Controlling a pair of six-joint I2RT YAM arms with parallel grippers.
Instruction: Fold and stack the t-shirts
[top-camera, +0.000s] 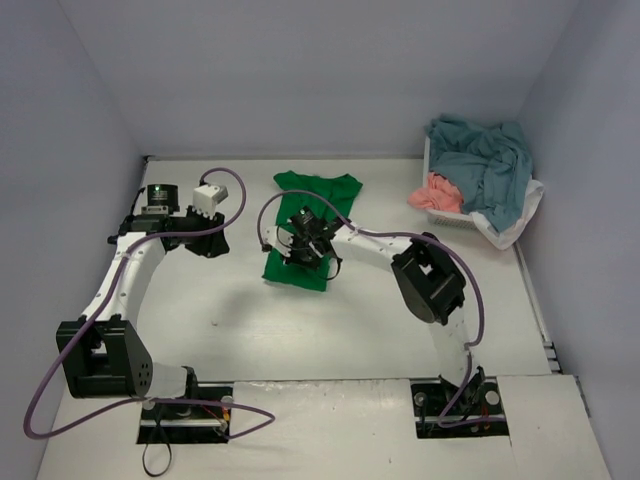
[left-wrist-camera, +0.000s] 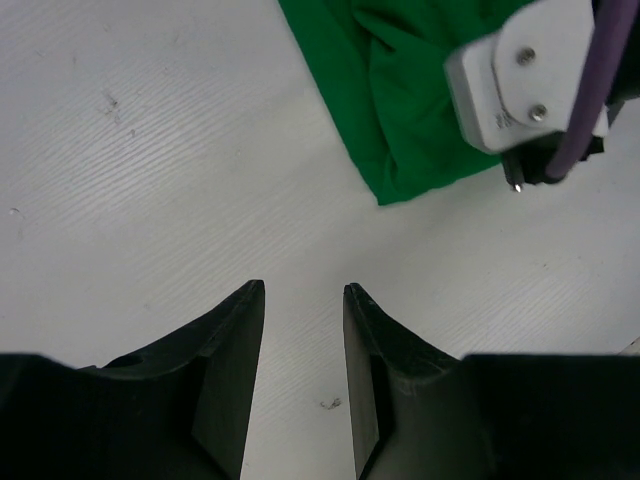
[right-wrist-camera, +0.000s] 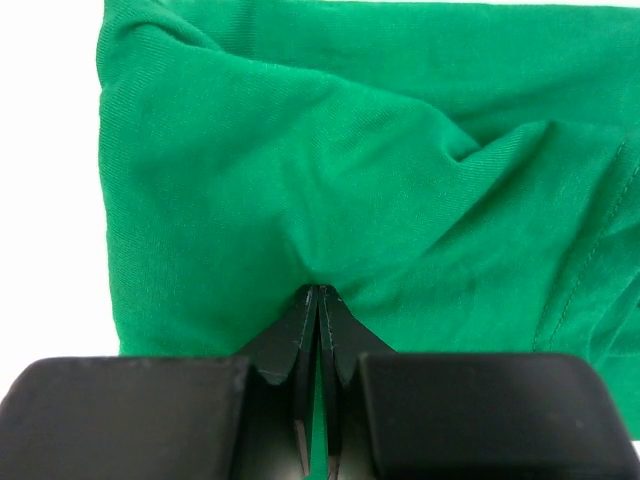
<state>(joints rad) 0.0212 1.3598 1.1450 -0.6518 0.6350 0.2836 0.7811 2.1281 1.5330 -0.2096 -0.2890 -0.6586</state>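
The green t-shirt (top-camera: 318, 195) lies partly folded on the table (top-camera: 300, 340), toward the far middle, with its near end narrowed into a doubled strip. The right gripper (right-wrist-camera: 318, 292) sits on that near end, fingers pressed together on a pinch of cloth that puckers into creases at the tips. I read this as a hold meant to lift or drag that layer over for the next fold. The left gripper (left-wrist-camera: 303, 290) hovers above bare table just beside the shirt's left edge, fingers partly apart and holding nothing, perhaps ready to pin a corner. Open tabletop spreads to the near side and the left, so there is room to carry the fold. Well apart at the far right, the white basket (top-camera: 445, 213) holds a heaped teal t-shirt (top-camera: 480, 160) and a salmon pink t-shirt (top-camera: 432, 190)
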